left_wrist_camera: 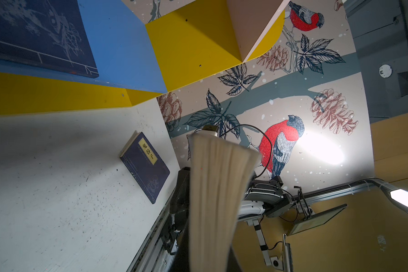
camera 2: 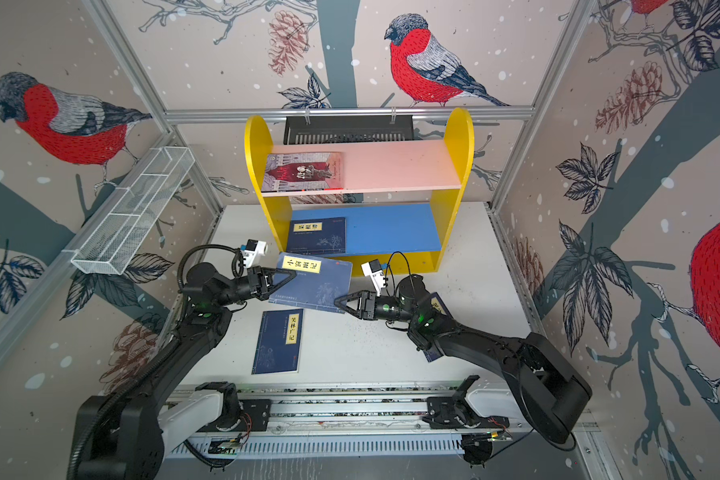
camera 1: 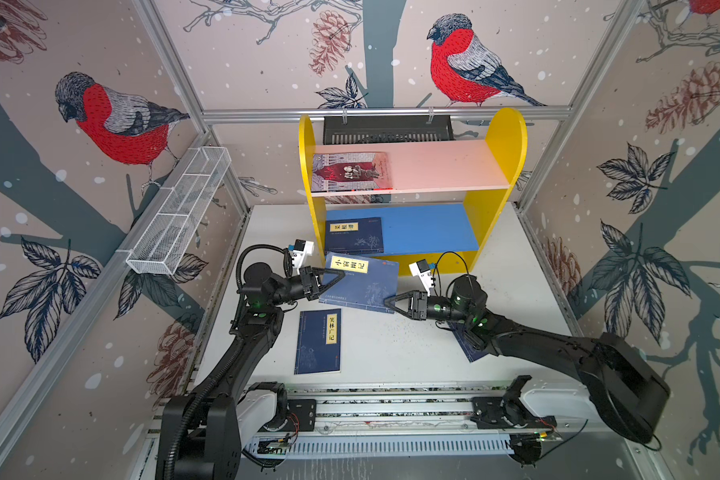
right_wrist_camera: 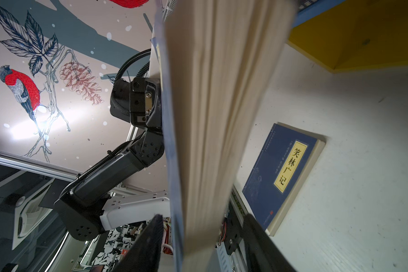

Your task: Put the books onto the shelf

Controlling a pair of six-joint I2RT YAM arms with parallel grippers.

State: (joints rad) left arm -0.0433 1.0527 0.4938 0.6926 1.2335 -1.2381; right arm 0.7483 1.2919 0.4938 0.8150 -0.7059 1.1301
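The held navy book is off the desk at the middle of both top views, just in front of the shelf. The left hand is pressed together on the book's left edge, beside the yellow label. The right hand meets the book's lower right corner. In the right wrist view its fingers stand spread with the fanned page edge between them and a little gap on each side. A grey-lilac book lies flat at the left end of the pink upper board. A second navy book lies at the left end of the blue lower board. A third navy book lies flat on the desk at lower centre. A fourth navy book lies right of centre, mostly hidden under the right arm.
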